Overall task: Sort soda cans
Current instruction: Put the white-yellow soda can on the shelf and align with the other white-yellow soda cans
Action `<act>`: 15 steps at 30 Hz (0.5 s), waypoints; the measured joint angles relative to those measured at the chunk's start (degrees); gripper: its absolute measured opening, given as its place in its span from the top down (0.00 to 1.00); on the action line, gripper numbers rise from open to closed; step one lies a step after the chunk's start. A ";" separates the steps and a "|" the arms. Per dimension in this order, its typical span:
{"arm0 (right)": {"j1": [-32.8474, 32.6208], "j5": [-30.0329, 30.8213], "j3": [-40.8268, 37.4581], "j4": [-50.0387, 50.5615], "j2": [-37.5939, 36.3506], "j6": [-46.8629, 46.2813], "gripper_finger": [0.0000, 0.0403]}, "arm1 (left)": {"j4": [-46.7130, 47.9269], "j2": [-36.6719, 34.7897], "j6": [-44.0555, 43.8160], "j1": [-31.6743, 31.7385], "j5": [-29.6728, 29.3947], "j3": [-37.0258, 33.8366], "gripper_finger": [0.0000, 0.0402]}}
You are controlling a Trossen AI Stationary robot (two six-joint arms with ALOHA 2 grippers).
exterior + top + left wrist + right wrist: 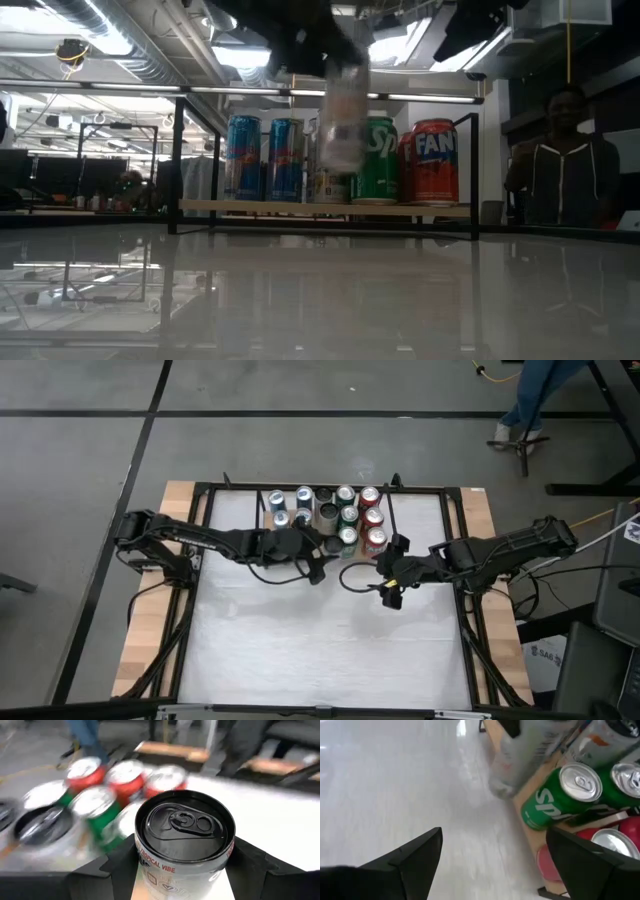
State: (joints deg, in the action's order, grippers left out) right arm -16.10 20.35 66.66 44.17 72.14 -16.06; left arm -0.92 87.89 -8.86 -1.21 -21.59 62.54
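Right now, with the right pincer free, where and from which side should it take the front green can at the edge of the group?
Grip the green cylindrical metal soda can across its round body below the silver top, coming from the open table side. It stands upright with neighbours behind and beside it, so probably only that front face is free for the open right pincer.

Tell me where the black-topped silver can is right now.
The black-topped silver can is clamped in the left gripper, raised off the table in the low view, in front of the rows of sorted cans at the table's far edge.
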 joint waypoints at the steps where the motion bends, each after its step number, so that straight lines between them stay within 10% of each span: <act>1: 0.00 0.04 0.00 -0.26 0.03 0.04 0.14 | 1.66 -0.10 0.00 0.44 -0.66 -0.01 0.43; 15: 0.00 0.07 0.00 -0.76 0.11 1.51 0.14 | 0.05 0.11 -3.41 5.75 -2.31 -4.76 0.43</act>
State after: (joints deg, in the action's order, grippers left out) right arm -16.10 20.42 66.65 43.41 72.25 -14.55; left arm -0.87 88.01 -12.27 4.54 -23.90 57.78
